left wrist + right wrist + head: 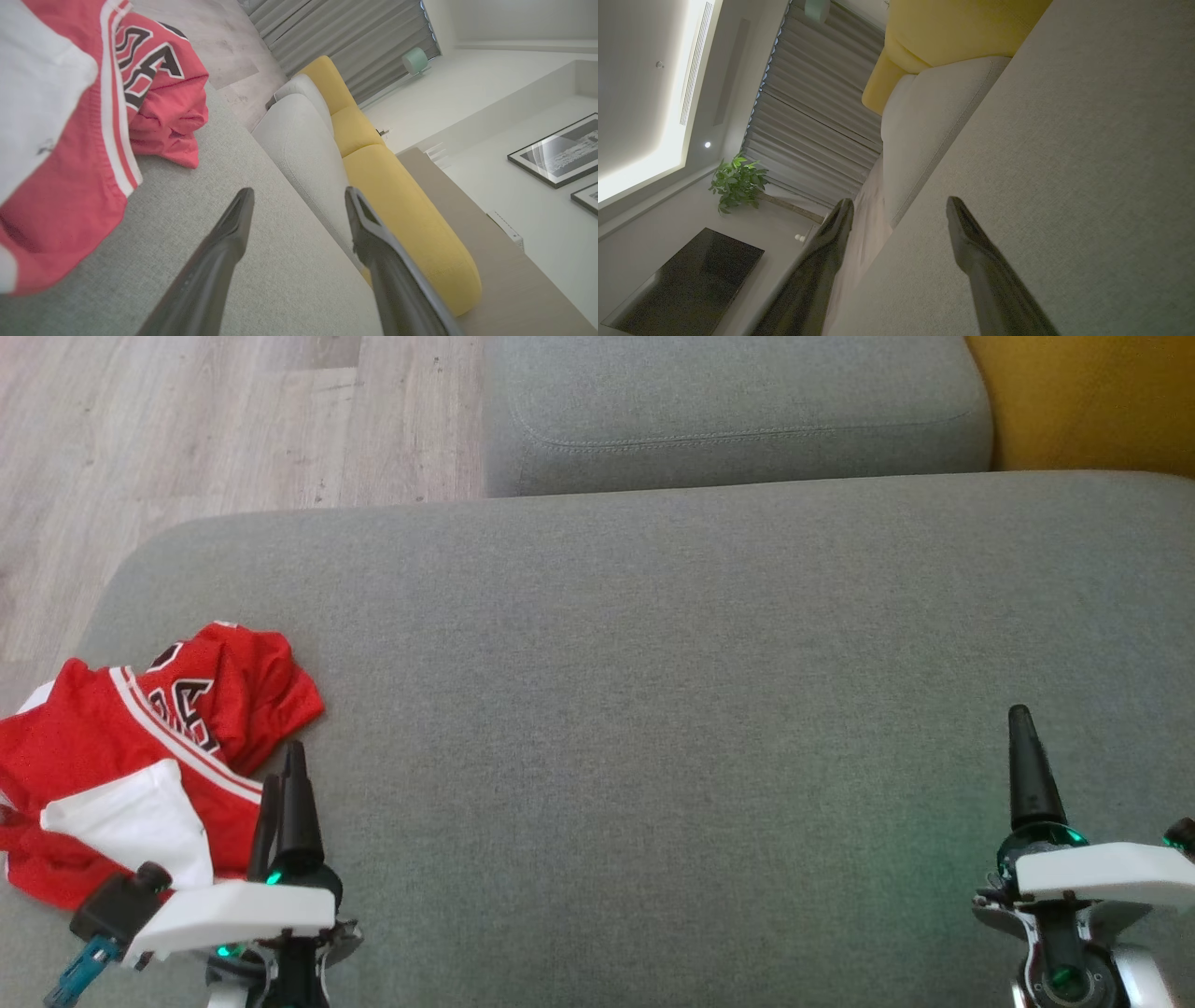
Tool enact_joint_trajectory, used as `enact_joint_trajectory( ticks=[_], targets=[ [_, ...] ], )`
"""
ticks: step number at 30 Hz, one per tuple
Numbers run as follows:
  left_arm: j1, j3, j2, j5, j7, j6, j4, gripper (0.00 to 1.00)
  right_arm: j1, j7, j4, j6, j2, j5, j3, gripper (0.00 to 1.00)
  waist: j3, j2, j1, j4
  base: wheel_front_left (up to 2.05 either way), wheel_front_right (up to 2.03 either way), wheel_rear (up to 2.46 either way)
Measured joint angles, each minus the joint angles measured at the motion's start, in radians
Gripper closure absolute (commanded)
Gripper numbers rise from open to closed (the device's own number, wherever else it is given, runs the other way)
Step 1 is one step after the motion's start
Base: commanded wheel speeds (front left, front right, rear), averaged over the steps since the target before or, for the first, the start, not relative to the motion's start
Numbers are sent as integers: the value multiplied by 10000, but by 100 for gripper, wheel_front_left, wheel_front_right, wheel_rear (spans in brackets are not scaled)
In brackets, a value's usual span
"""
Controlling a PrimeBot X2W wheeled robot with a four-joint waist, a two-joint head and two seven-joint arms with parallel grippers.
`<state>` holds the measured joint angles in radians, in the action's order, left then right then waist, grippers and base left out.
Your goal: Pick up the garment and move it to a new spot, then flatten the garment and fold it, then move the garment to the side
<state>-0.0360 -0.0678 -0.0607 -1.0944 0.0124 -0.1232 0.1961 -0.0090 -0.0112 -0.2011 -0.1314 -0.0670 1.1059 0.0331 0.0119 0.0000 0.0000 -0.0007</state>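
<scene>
Likely best: reaching left with the wide-open left gripper [285, 773], pinching a thick fold of the crumpled red garment [140, 747], keeping the equally wide right gripper [899, 203] clear.

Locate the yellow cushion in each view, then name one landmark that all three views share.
Head view: yellow cushion in the top right corner.
Left wrist view: cushion in the middle, running toward the lower right.
Right wrist view: cushion along the top, right of centre.
Shared landmark: the grey cushion beside it.

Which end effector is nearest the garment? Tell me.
The left end effector, right beside the red garment; the right end effector stands far across the grey cushion.
</scene>
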Motion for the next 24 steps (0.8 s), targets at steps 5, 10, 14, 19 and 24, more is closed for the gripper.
enact_joint_trajectory(
  ticks=[5, 10, 14, 19, 24],
  targets=[
    [1, -130, -86, 591, 136, 0, -2, 0, 12, -77, 46, 0, -84, -497, -119, 0, 8, 0, 0, -5, 0, 0, 0],
    [1, -370, -130, 1290, 257, 0, 2, 0, 13, -127, 86, 0, -111, -1120, -297, 0, 13, 0, 0, -4, 0, 0, 0],
    [0, -587, -201, 1858, 345, 0, 19, 0, 14, -153, 104, 0, -150, -1626, -401, 0, 14, 0, 0, -6, 0, 0, 0],
    [-1, -740, -259, 2456, 458, 13, 142, 0, 14, -159, 155, 0, -201, -2199, -550, 0, 24, 0, 0, -14, 0, 0, 0],
    [-2, -978, -297, 3114, 621, 105, 230, 0, 16, -244, 242, 0, -278, -2901, -662, 0, 40, 0, 0, -14, 0, 0, 0]
  ],
)
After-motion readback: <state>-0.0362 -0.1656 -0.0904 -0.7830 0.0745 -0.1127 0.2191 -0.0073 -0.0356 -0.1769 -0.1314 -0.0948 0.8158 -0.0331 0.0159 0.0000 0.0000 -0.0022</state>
